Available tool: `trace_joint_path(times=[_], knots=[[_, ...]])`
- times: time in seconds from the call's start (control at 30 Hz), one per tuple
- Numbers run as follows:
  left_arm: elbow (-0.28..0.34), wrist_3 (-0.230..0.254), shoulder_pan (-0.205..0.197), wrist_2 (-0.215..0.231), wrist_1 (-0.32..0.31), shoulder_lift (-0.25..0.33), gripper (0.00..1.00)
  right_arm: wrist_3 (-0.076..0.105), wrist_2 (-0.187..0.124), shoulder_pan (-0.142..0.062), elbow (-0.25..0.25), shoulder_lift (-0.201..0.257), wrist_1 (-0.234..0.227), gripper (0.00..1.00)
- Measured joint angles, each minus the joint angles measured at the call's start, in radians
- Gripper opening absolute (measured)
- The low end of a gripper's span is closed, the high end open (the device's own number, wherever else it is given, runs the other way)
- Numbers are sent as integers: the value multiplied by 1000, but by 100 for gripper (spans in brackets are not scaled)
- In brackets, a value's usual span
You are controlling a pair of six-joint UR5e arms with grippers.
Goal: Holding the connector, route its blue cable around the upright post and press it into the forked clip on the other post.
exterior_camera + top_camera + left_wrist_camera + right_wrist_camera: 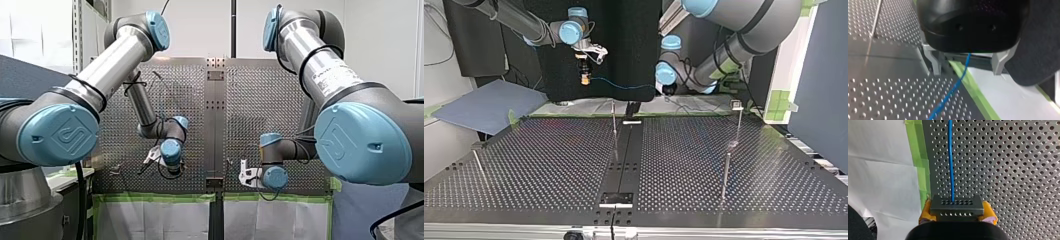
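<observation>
Cable runs R gripper to L gripper.

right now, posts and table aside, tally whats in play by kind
arms: 2 (my left arm, my right arm)
grippers: 2 (left gripper, right gripper)
blue cable: 1
connector: 1
total: 6
</observation>
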State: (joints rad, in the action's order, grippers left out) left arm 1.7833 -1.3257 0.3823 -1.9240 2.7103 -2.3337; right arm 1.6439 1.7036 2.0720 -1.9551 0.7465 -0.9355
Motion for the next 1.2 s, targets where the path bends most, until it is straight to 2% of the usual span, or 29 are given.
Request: trace_joint_path(times=[0.3,0.77,0.97,1.2], knots=[[0,-83,28,81,-14,0,100,1,-7,-2,0,0,-5,0],[0,-218,66,215,56,1,100,1,-32,-6,17,0,-1,0],[0,-278,79,272,41,0,100,-3,-38,-6,18,0,4,0],[0,-345,94,320,-17,0,100,-6,-43,-6,18,0,12,0]])
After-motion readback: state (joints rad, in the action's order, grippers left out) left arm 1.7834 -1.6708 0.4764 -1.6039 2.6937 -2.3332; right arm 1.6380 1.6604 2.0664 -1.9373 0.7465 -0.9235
